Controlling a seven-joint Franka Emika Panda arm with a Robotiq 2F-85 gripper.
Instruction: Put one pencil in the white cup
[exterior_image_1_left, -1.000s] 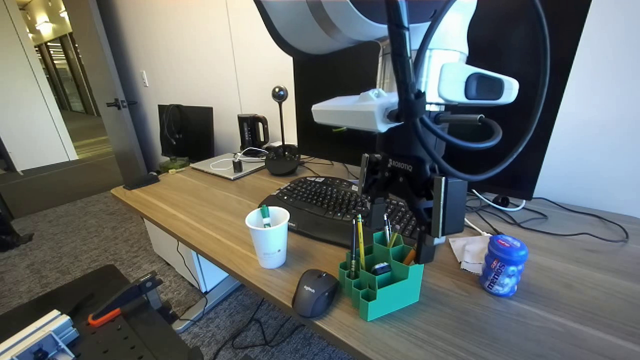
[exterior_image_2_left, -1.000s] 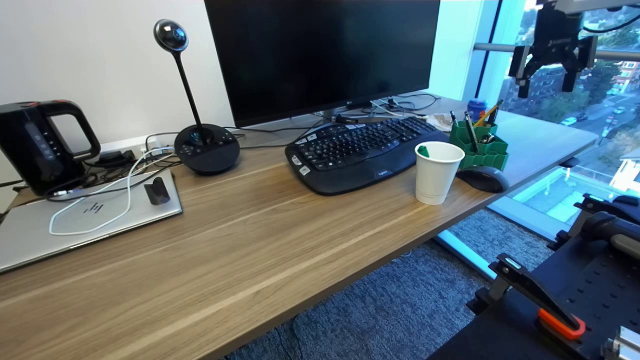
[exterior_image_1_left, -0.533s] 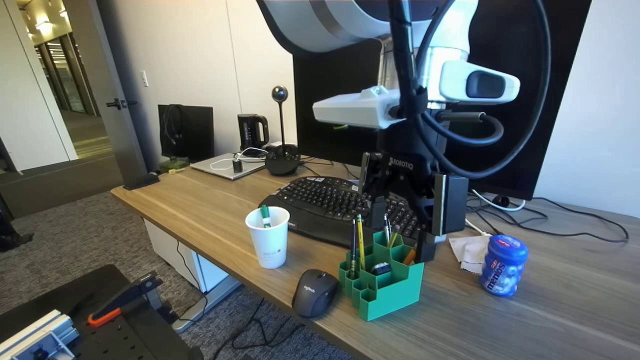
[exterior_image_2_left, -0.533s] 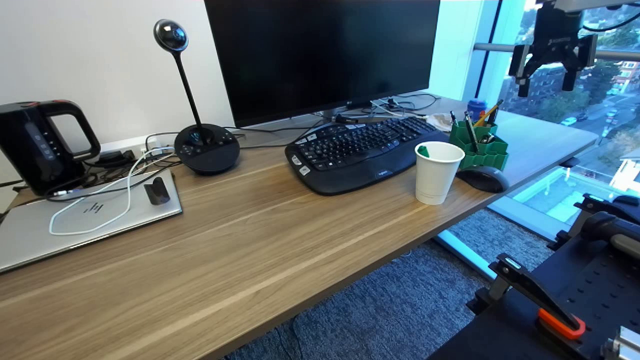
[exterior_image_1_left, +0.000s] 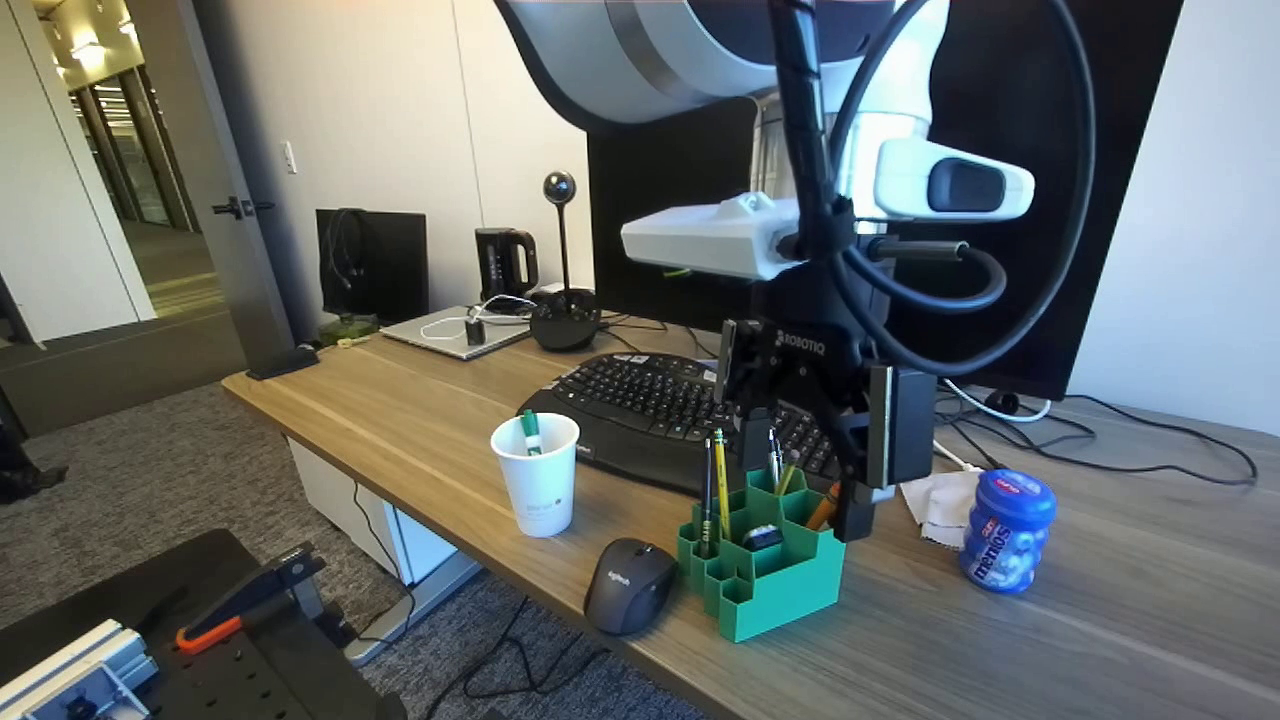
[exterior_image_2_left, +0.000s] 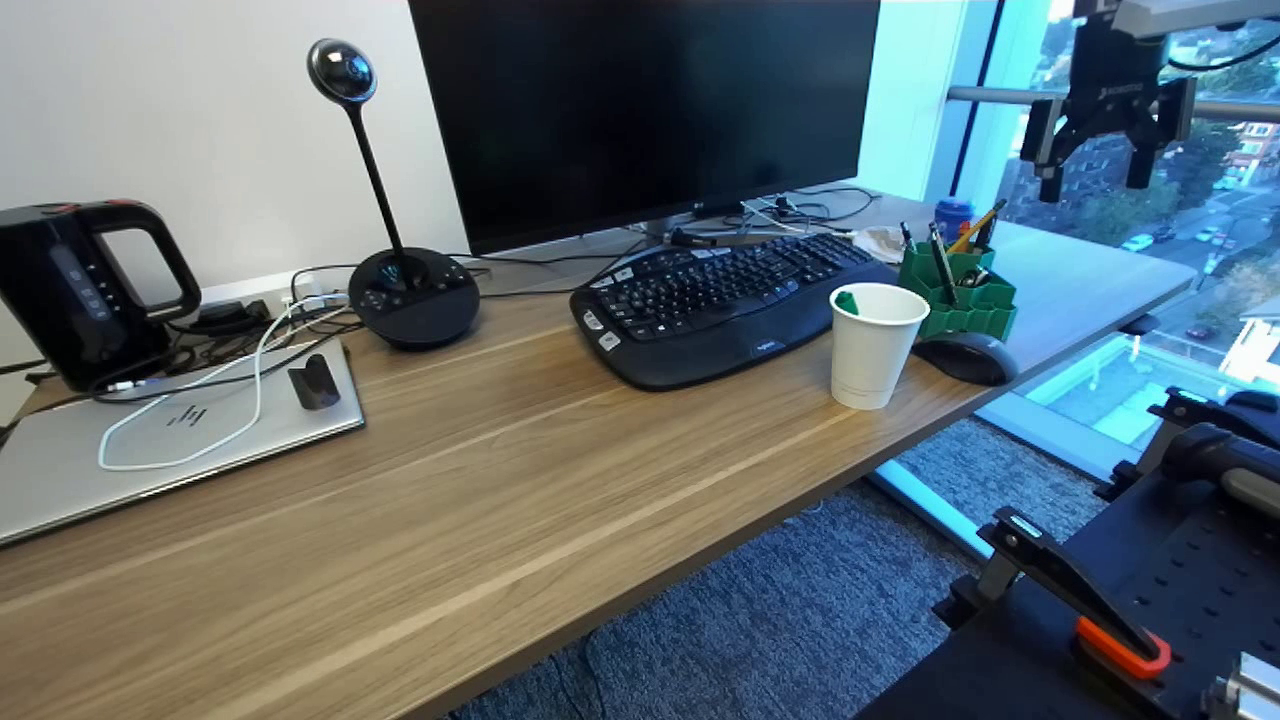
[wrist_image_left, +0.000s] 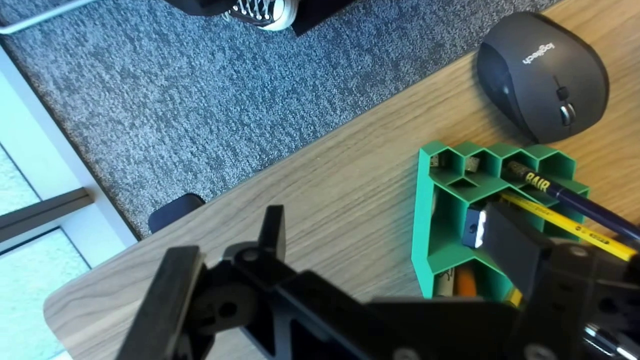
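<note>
The yellow pencil (exterior_image_1_left: 721, 490) stands, slightly tilted, in a narrow compartment of the green desk organiser (exterior_image_1_left: 785, 600), with the end effector (exterior_image_1_left: 805, 475) hanging above. The end effector's fingers are spread wide and hold nothing; in the wrist view the pencil slants outside the gap between them. In an exterior view the end effector (exterior_image_2_left: 1095, 175) shows apart from the organiser and everything in it. Beside the pencil leans a dark stick (wrist_image_left: 575, 199) lettered BAIR (pen or pencil, I cannot tell). The white cup (exterior_image_1_left: 540, 495) is upright near the front edge of the wood-grain desk (exterior_image_2_left: 500, 480), well apart from the end effector, with a green-capped marker (exterior_image_1_left: 531, 428) leaning inside it.

Near both cup and organiser sits a dark Logitech mouse (exterior_image_1_left: 630, 590). The desk also carries a black Logitech keyboard (exterior_image_1_left: 625, 435), a large monitor (exterior_image_2_left: 650, 110), and a blue Mentos gum jar (exterior_image_1_left: 1010, 540) next to a white napkin (exterior_image_1_left: 940, 510). Farther along are a stalked conference camera (exterior_image_2_left: 400, 295), a closed HP laptop (exterior_image_2_left: 60, 475) and a black electric kettle (exterior_image_2_left: 75, 300).

Behind rises a white wall (exterior_image_2_left: 200, 110); a grey door (exterior_image_1_left: 205, 150) stands beyond one end, a window (exterior_image_2_left: 1210, 235) beyond the other. Grey carpet (exterior_image_2_left: 760, 585) covers the floor.
</note>
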